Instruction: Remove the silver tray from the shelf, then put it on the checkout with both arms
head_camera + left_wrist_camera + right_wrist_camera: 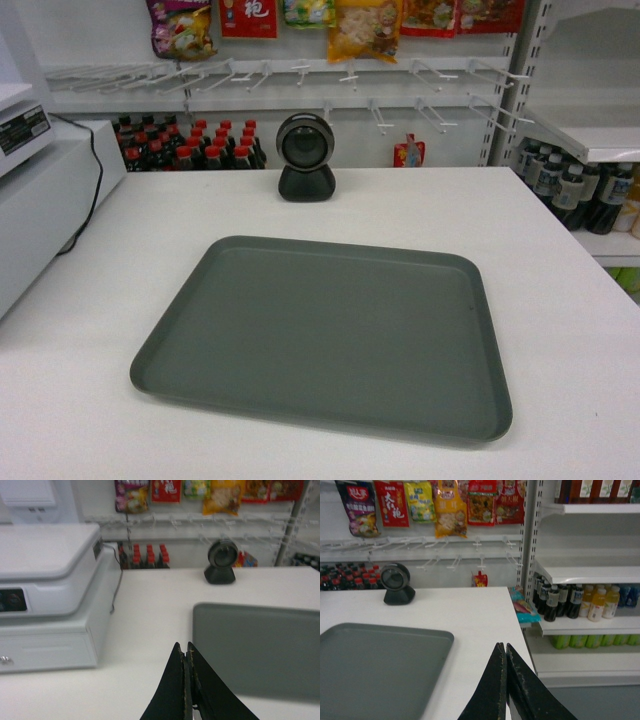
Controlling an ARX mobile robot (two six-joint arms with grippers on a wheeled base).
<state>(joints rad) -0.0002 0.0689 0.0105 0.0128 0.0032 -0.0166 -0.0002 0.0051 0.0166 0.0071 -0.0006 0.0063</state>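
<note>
The tray (325, 335) lies flat on the checkout (560, 260), in front of the scanner (305, 157) and well apart from the register (50, 595), so I judge the placing done and the step in hand to be a clean retreat. To do that well I would draw both arms straight back and a little up, away from the tray's rim, so that nothing catches an edge and slides it across the smooth top; I would also mind the register on my left side and the shelf (585, 572) with its bottles (555, 600) on my right. My left gripper (187, 652) has its fingers pressed together with nothing between them, and its tips hang over bare tabletop just beside the tray's near left corner, not touching it as far as I can tell. My right gripper (505, 652) is likewise closed on nothing, hanging over the white top near the checkout's right edge, apart from the tray's right corner. Neither gripper appears in the head view, which suggests both are already drawn back.
</note>
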